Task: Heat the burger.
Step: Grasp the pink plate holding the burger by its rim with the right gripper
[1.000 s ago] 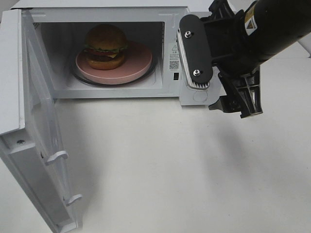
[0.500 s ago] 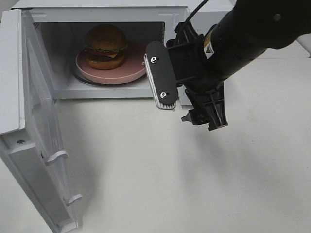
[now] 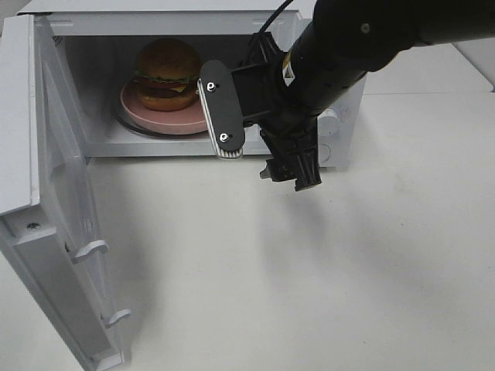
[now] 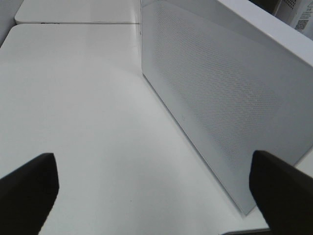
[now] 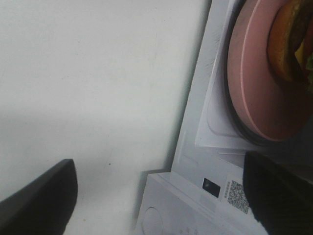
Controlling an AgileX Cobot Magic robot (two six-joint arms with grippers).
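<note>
Inside the open microwave (image 3: pixel 166 22), the burger (image 3: pixel 167 73) stands upright on a round pink plate (image 3: pixel 220 91), toward the left of the cavity. The right wrist view catches the plate (image 5: pixel 254 88) and an edge of the burger (image 5: pixel 292 41). My right gripper (image 3: pixel 259 145) hangs open and empty just in front of the right part of the microwave's opening, clear of the plate; its two fingers (image 5: pixel 41 196) stand wide apart. My left gripper (image 4: pixel 155 196) is open too, empty, facing the outer mesh side of the door (image 4: pixel 225 98); the high view does not show it.
The microwave door (image 3: pixel 66 216) is swung wide open at the left and reaches toward the front edge of the view. The control panel with a knob (image 3: pixel 330 122) sits behind my right arm. White tabletop (image 3: pixel 309 278) spreads in front.
My right arm has swept left, from in front of the control panel to the right part of the microwave opening. Burger, plate and door have stayed put.
</note>
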